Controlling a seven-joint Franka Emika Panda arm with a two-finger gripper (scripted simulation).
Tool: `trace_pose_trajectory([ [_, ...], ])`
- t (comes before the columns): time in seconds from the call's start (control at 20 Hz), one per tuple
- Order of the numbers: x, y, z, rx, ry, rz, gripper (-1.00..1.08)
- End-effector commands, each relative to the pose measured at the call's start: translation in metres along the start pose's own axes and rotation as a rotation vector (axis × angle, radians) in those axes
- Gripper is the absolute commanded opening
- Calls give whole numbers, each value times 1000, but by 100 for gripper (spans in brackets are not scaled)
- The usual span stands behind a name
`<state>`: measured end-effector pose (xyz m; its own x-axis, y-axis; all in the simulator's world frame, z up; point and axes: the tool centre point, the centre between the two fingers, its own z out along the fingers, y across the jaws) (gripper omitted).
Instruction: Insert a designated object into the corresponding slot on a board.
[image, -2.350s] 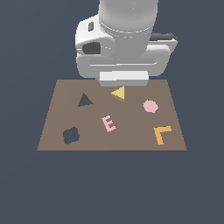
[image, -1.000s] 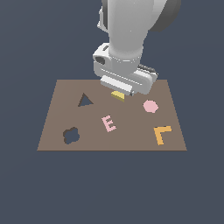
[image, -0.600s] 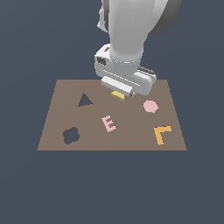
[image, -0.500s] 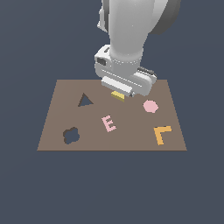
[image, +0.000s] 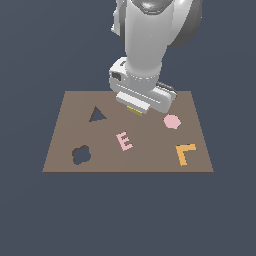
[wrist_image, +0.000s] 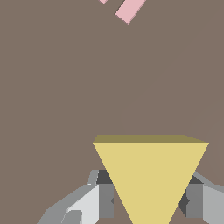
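Observation:
The yellow triangular block (wrist_image: 151, 179) fills the lower part of the wrist view, held between my two fingers (wrist_image: 98, 199), which press on its sides. In the exterior view only a sliver of the block (image: 135, 110) shows under my gripper (image: 136, 111), at the back middle of the brown board (image: 65, 150). The dark triangular slot (image: 97, 115) lies on the board to the exterior view's left of the gripper. The block still rests on the board surface.
On the board lie a pink letter E (image: 124, 141), a pink hexagon (image: 171, 121), an orange L (image: 185, 153) and a dark clover-shaped hole (image: 81, 155). A pink piece's edge (wrist_image: 128, 9) shows in the wrist view.
The gripper came down over the yellow triangle and closed on it. In the last second it has come down slightly.

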<state>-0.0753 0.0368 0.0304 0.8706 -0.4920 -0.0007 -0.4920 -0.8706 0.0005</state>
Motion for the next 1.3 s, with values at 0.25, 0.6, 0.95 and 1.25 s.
trace_pose_trajectory([
  [0.25,0,0,0,0,1,0,-100],
  [0.6,1,0,-4,1,1,0,-100],
  [0.95,1,2,-3,0,1,-14,-100],
  [1.25,4,13,-4,0,1,-66,-100],
])
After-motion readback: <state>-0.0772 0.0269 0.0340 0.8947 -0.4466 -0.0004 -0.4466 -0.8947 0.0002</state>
